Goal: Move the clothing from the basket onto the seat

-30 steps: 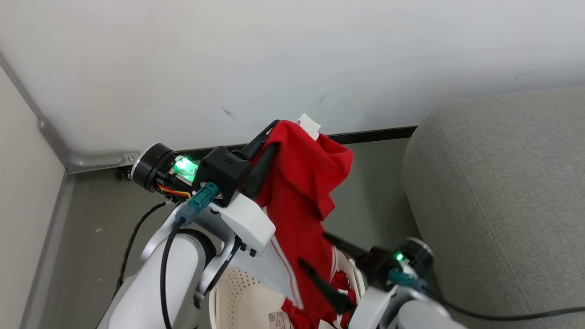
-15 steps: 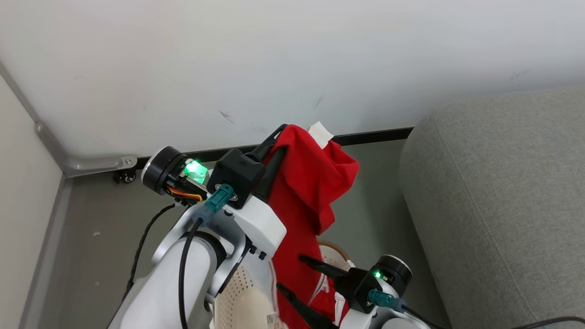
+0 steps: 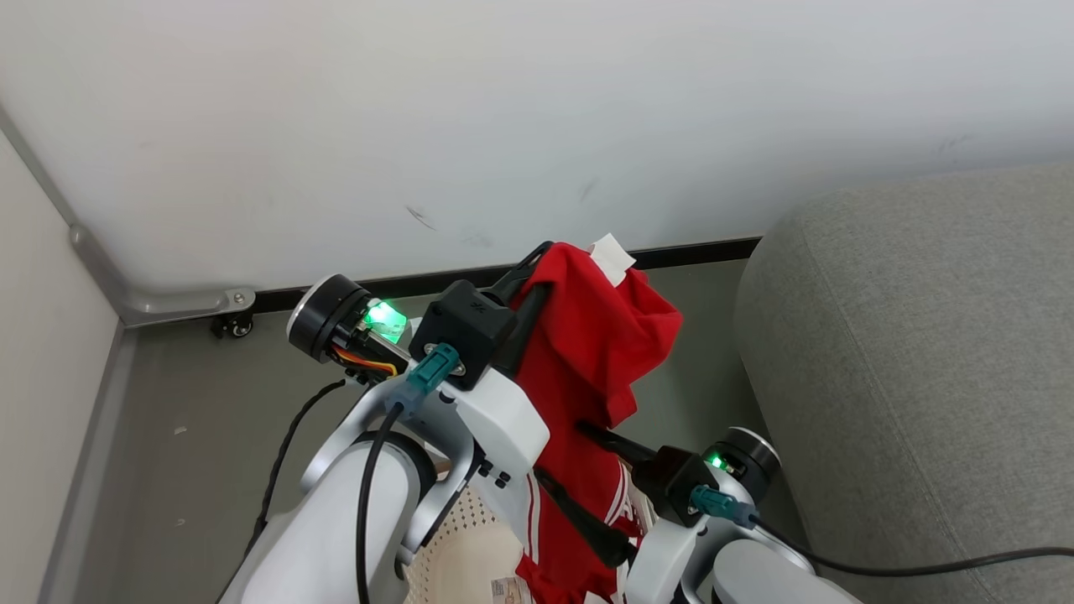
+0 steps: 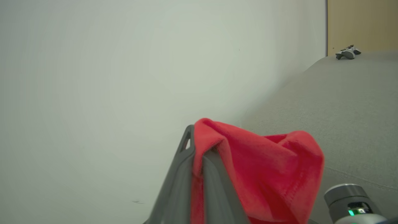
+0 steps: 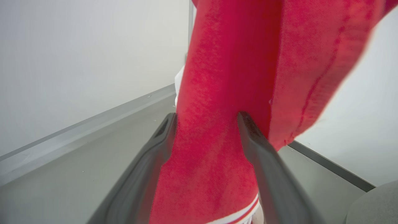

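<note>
1. Clothing point(image 3: 587, 352): red, soft fabric with a fuzzy nap. It is bunched in folds at the top, with a white tag at the peak and white stripes near the lower hem. It hangs in the air over the basket, beside the seat and apart from it.
2. Basket point(image 3: 474, 558): cream plastic with a perforated wall and a printed label, sitting under the garment.
3. Seat point(image 3: 906, 352): grey woven upholstery with a rounded corner and a stitched seam.
4. Left gripper point(image 3: 537, 268): arm raised, fingers angled up toward the wall, pinched tight on the garment's top fold.
5. Right gripper point(image 3: 560, 453): set lower, pointing toward the robot's left. Its fingers are spread wide, one on each side of the hanging cloth, not clamped.
</note>
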Controlling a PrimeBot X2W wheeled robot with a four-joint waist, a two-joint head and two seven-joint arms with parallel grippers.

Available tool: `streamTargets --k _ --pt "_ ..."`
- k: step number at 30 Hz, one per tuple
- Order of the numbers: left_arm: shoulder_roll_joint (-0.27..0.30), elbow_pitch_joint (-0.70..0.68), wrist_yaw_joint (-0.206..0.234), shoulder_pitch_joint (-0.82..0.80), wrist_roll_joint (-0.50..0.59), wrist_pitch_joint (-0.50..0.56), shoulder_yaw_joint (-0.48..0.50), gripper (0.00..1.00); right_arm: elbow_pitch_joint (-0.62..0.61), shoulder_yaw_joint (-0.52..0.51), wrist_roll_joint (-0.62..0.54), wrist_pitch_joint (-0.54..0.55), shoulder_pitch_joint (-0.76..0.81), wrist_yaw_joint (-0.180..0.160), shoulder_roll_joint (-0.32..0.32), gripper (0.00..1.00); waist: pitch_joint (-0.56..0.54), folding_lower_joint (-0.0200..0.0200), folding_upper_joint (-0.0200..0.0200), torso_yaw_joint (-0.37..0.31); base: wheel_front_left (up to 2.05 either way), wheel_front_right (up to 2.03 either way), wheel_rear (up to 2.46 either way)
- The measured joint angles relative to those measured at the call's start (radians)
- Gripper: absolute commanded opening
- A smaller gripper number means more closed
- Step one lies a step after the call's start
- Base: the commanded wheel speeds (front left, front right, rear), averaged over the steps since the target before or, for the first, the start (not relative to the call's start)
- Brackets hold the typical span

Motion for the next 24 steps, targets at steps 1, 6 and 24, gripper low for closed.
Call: streamTargets --k 1,6,24 --pt "-0.002 0.000 0.000 0.000 0.000 0.002 -0.002 0.00 0.006 -0.010 -0.007 0.000 -0.006 0.000 0.002 1.00 0.000 0.0000 0.0000 0.001 0.00 0.00 0.00" --pt "-0.008 0.000 -0.001 -0.005 0.000 0.011 -0.010 0.00 0.029 -0.036 -0.025 -0.004 -0.023 0.000 0.009 1.00 -0.002 0.0000 0.0000 0.006 0.00 0.00 0.00" --pt "-0.009 0.011 0.008 -0.004 -0.021 0.009 0.019 0.00 0.088 -0.105 -0.071 -0.006 -0.060 0.000 0.017 0.00 0.006 0.0001 0.0000 0.012 0.00 0.00 0.00"
